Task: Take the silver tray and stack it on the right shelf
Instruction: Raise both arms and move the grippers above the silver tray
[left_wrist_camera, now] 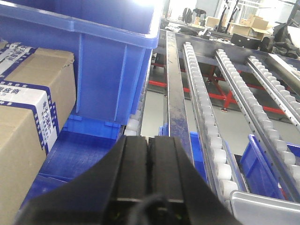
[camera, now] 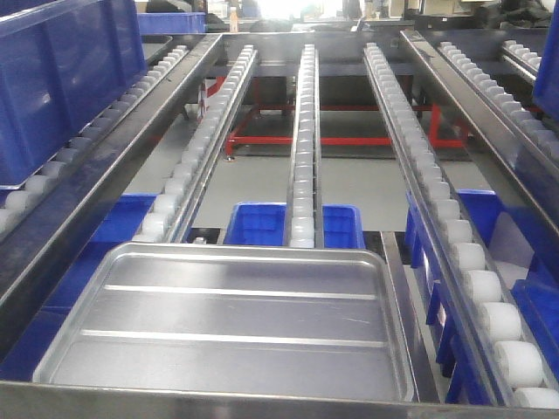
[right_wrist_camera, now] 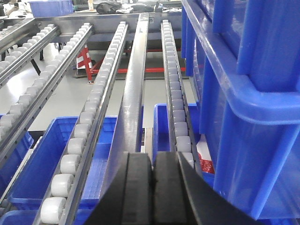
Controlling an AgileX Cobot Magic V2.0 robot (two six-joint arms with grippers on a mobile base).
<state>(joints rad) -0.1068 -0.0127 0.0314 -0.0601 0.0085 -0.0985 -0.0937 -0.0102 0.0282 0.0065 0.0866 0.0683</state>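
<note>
Left gripper [left_wrist_camera: 149, 140] near centre, black jaws pressed together, nothing between. Big blue bin [left_wrist_camera: 112, 56] upper left, just beyond jaws. Cardboard box [left_wrist_camera: 33, 122] at left, printed labels, beside bin. White roller tracks [left_wrist_camera: 204, 108] run from near right to far. Silver tray [left_wrist_camera: 267, 208] corner at near right, at near end of tracks. Lower blue bin [left_wrist_camera: 255, 168] beneath tracks. Red frame [left_wrist_camera: 220, 97] on floor, far.

Shiny metal silver tray [camera: 236, 323]; glossy white rollers [camera: 301, 166]
</note>
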